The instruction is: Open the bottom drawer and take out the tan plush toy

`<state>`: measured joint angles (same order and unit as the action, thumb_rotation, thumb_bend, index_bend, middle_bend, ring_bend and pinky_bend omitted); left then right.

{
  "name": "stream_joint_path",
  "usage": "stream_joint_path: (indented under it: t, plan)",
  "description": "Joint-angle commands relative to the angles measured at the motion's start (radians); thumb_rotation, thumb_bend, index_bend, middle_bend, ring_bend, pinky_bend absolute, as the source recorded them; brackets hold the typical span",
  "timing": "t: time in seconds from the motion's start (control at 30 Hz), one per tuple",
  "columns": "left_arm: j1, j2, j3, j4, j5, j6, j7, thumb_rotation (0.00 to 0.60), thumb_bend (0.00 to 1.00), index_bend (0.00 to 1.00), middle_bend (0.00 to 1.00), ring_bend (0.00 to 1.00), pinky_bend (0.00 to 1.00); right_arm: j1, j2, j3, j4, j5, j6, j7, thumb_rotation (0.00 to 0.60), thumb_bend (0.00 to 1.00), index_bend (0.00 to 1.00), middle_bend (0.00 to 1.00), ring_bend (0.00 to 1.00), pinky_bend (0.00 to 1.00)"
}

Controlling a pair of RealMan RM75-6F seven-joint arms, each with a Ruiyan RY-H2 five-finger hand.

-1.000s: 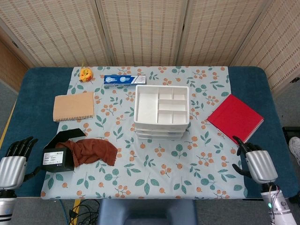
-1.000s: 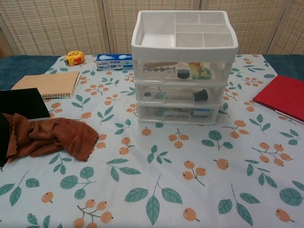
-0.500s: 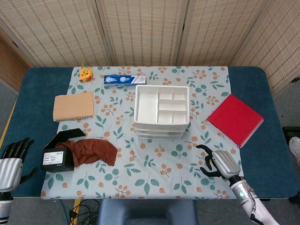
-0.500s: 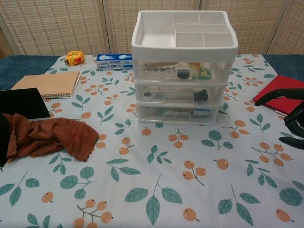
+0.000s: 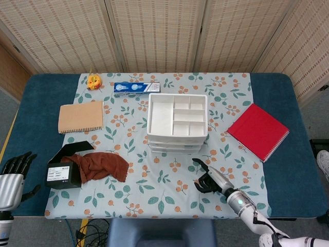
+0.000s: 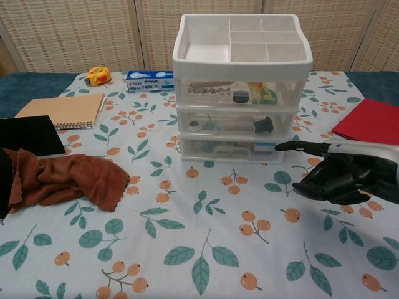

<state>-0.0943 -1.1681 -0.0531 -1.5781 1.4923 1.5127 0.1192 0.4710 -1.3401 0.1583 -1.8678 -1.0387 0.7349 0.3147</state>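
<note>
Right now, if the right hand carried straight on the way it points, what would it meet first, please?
Probably the bottom drawer of the drawer unit: the right hand points its fingers toward that drawer's front, near its right end. Depth is unclear, so it might just pass the corner.

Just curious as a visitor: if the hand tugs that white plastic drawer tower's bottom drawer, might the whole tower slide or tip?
The white plastic drawer tower looks light and stands loose on the tablecloth, so it may slide. Tipping seems unlikely: the pull is low.
</note>
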Motion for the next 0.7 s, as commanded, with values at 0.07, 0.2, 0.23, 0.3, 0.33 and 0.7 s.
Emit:
stream_joint_path:
  t: [0.07, 0.2, 0.23, 0.3, 0.33, 0.7]
  plan:
    - [0.0, 0.0, 0.0, 0.001, 0.003, 0.002, -0.003, 0.6, 0.18, 0.14, 0.13, 0.13, 0.13, 0.042, -0.058, 0.051, 0.036, 0.092, -0.094, 0.116, 0.6, 0.51, 0.0, 0.88, 0.99, 1.0]
    - [0.002, 0.0, -0.001, 0.003, 0.002, 0.004, -0.007, 0.6, 0.18, 0.14, 0.13, 0.13, 0.13, 0.066, -0.087, 0.091, 0.059, 0.157, -0.166, 0.206, 0.6, 0.53, 0.0, 0.88, 0.99, 1.0]
    - [0.002, 0.0, -0.001, 0.004, 0.001, 0.003, -0.007, 0.6, 0.18, 0.14, 0.13, 0.13, 0.13, 0.075, -0.094, 0.101, 0.072, 0.173, -0.184, 0.221, 0.6, 0.54, 0.0, 0.88, 0.99, 1.0]
    - [0.003, 0.0, 0.0, 0.005, 0.0, 0.003, -0.009, 0.6, 0.18, 0.14, 0.13, 0.13, 0.13, 0.086, -0.107, 0.111, 0.089, 0.196, -0.201, 0.24, 0.6, 0.54, 0.0, 0.88, 0.99, 1.0]
    - [0.003, 0.0, 0.0, 0.006, -0.001, 0.003, -0.01, 0.6, 0.18, 0.14, 0.13, 0.13, 0.13, 0.091, -0.115, 0.115, 0.098, 0.206, -0.206, 0.246, 0.6, 0.54, 0.0, 0.88, 0.99, 1.0]
    - [0.004, 0.005, -0.002, 0.007, -0.006, -0.001, -0.015, 0.6, 0.18, 0.14, 0.13, 0.13, 0.13, 0.151, -0.187, 0.148, 0.191, 0.334, -0.237, 0.287, 0.6, 0.56, 0.0, 0.88, 0.99, 1.0]
